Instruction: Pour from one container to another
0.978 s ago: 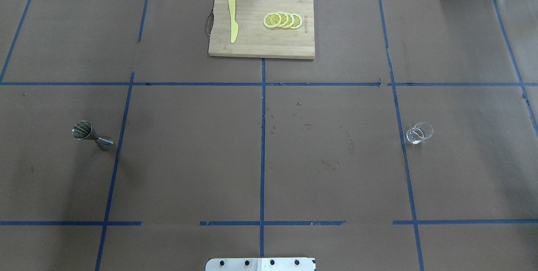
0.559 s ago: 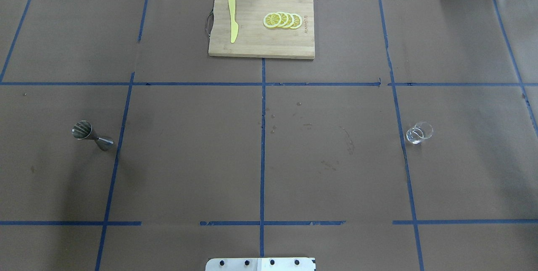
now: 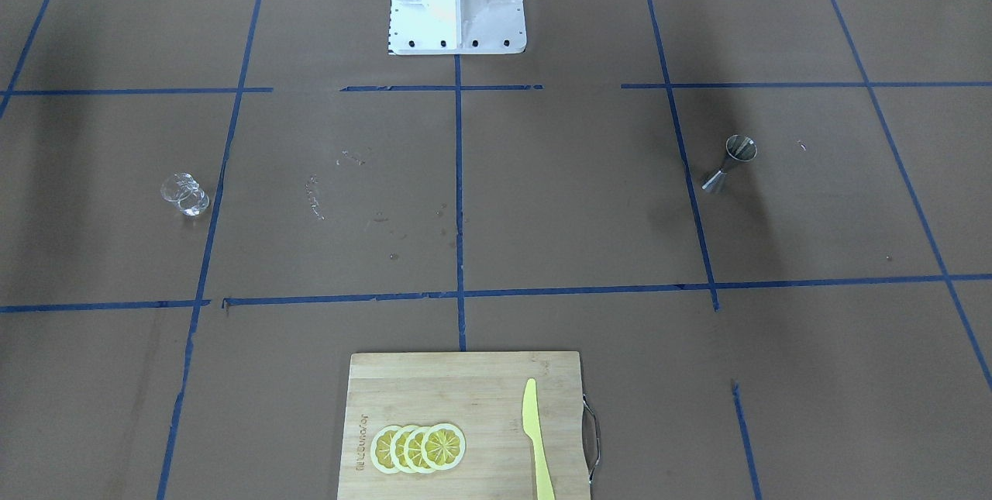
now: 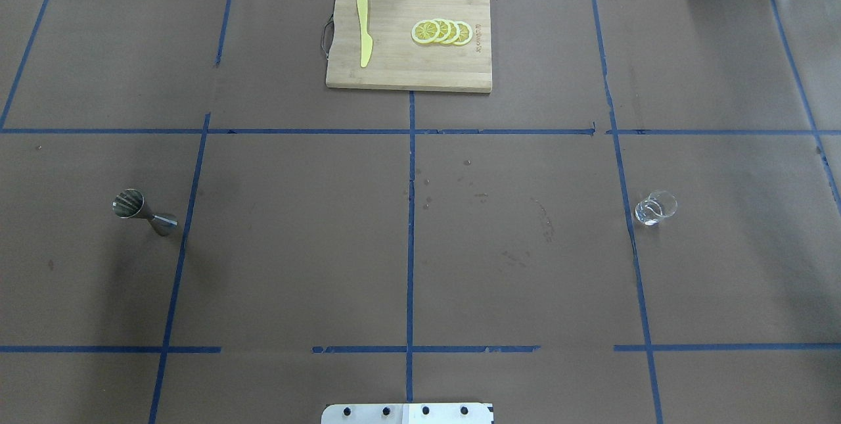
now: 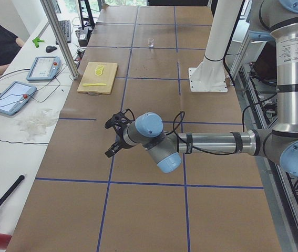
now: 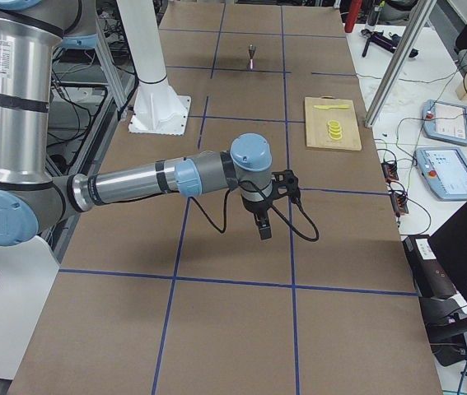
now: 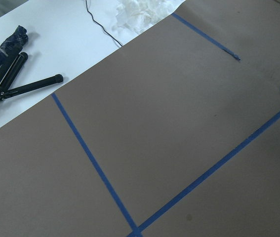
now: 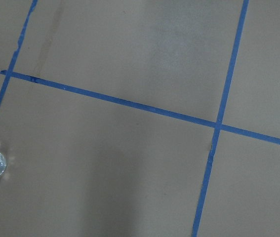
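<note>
The small clear glass measuring cup [image 4: 655, 208] stands on the right half of the brown paper-covered table [image 4: 295, 246]. The shiny steel hourglass jigger [image 4: 144, 212] stands upright, well apart on the left. The 2 arms hang above the table's ends. The left gripper [image 5: 114, 137] and the right gripper [image 6: 264, 227] are both spread wide open.

A wooden cutting board [image 4: 407, 62] lies at the far middle of the table, on brown paper [image 4: 295, 246] that blue tape lines [image 4: 410, 213] divide into squares. On the board a yellow knife [image 4: 363, 31] lies toward one end, and four overlapping lemon slices [image 4: 441, 31] sit toward the other, apart from the knife. On the white bench beside the table lie two teach pendants [image 5: 43, 67] and crumpled white tissue [image 5: 36, 119].
</note>
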